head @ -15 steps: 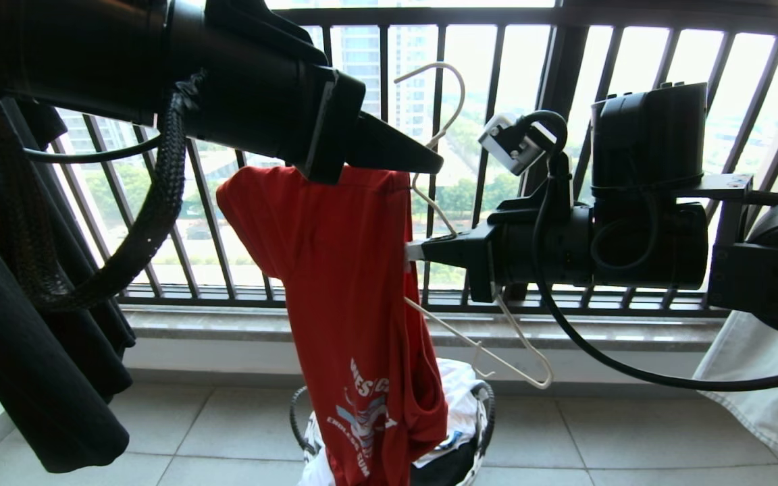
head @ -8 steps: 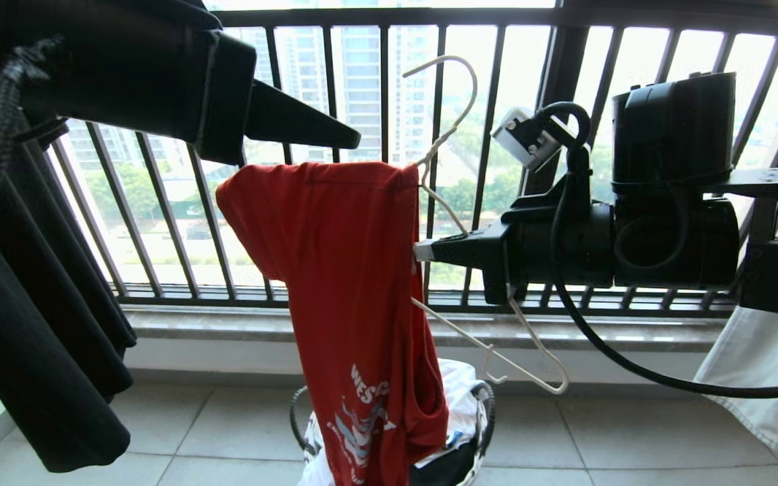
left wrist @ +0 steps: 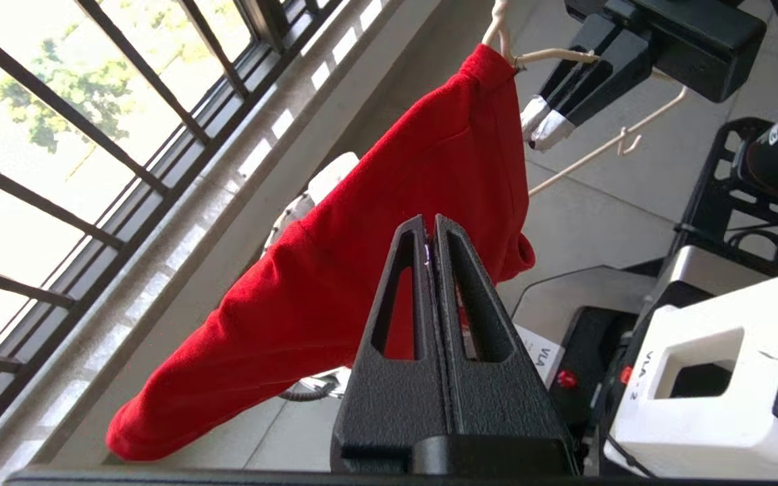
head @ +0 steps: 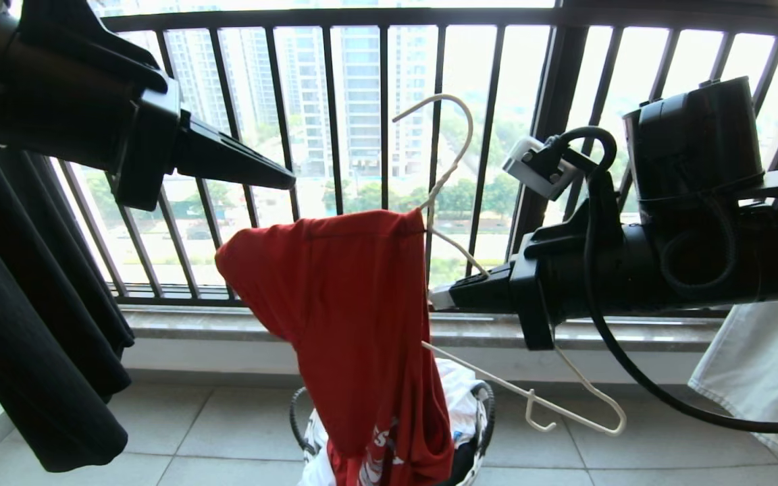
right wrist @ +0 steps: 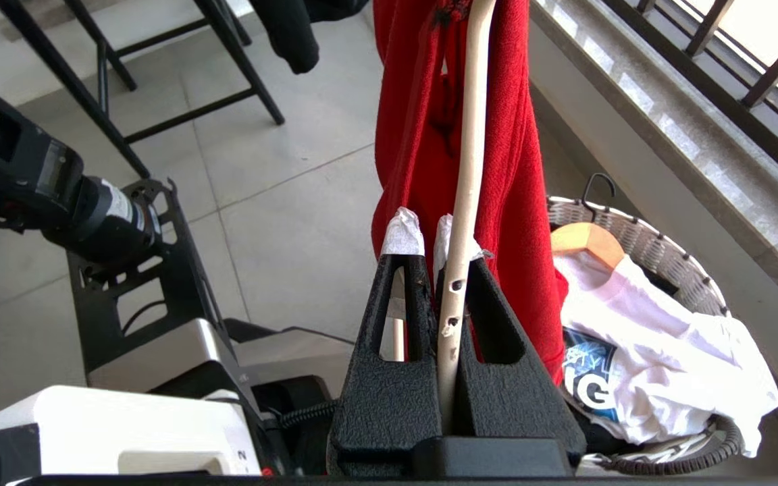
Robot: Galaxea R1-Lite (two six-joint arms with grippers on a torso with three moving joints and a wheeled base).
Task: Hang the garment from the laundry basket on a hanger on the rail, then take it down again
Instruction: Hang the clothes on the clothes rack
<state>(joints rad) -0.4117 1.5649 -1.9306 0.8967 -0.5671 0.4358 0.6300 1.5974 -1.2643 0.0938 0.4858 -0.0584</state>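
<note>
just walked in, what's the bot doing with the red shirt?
The right gripper is shut on the cream wire hanger and holds it up in front of the balcony railing. The red T-shirt is draped over one side of that hanger, dangling above the laundry basket. The left gripper, fingers shut and empty, sits off to the left, clear of the shirt. Nothing's on a rail yet.

Bright daylight is coming in through a black railing point(head: 382, 135) with thin upright bars. Tall buildings point(head: 355, 101) and green trees point(head: 470, 196) are showing outside. A grey stone ledge point(head: 186, 324) is running under the bars. Pale floor tiles point(head: 213, 432) are lying below.
</note>
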